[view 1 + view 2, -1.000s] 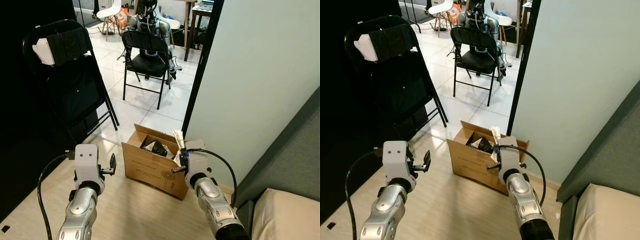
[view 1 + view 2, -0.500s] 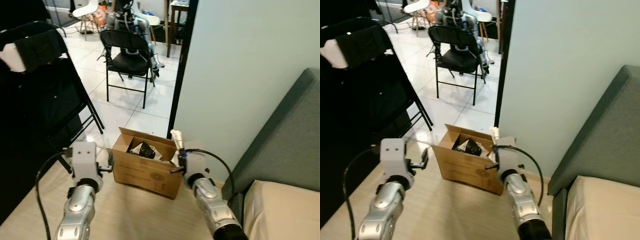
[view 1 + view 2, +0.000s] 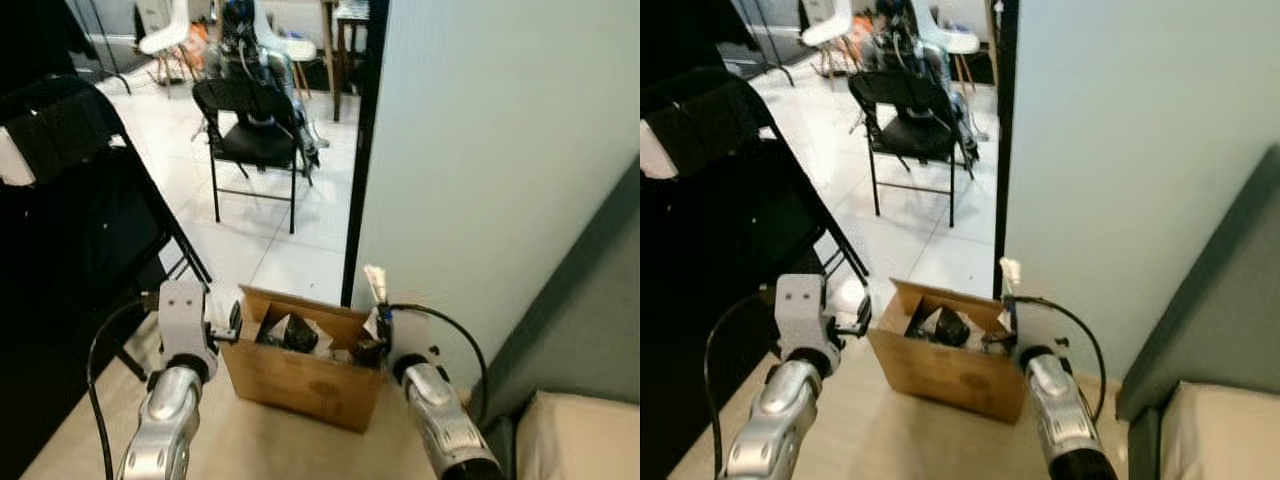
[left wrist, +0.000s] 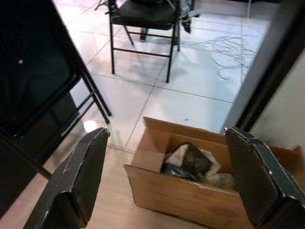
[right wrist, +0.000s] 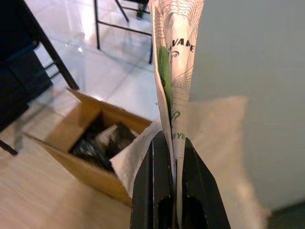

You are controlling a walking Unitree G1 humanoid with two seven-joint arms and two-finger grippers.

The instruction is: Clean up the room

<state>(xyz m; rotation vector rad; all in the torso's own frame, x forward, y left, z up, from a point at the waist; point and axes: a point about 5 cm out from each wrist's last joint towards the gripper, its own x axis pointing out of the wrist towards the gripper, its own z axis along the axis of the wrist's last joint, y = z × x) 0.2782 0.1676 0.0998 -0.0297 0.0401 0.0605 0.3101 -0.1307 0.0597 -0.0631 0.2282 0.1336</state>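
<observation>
The right gripper (image 5: 172, 143) pinches a light, floppy paper wrapper (image 5: 175, 62) by its lower end above the cardboard box (image 3: 300, 375); the left gripper (image 4: 167, 176) hovers spread beside it.

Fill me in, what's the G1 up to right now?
It stands over an open brown cardboard box on the wood floor, already holding dark and white rubbish. The right gripper is shut on a folded white paper wrapper with green print, held upright by the box's right end, not yet let go. The left gripper is open with nothing in it, near the box's left end.
</observation>
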